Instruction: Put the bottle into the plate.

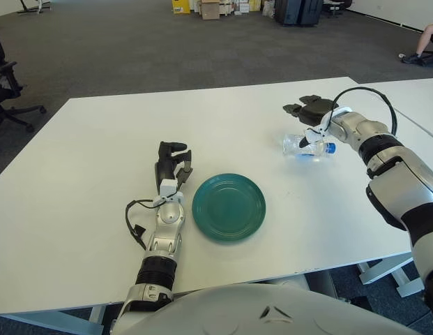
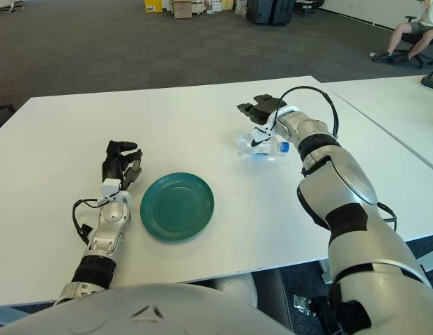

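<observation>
A clear plastic bottle (image 1: 304, 146) with a blue cap lies on its side on the white table, right of centre. My right hand (image 1: 305, 112) hovers just above and behind it, fingers spread, holding nothing. A round green plate (image 1: 229, 206) lies flat near the table's front, left of the bottle. My left hand (image 1: 171, 162) hovers above the table just left of the plate, fingers loosely curled and holding nothing.
The white table (image 1: 97, 139) stretches wide to the left. A second white table (image 1: 418, 94) adjoins at the right. An office chair (image 1: 7, 91) stands on the carpet at far left, and boxes (image 1: 209, 8) sit at the back.
</observation>
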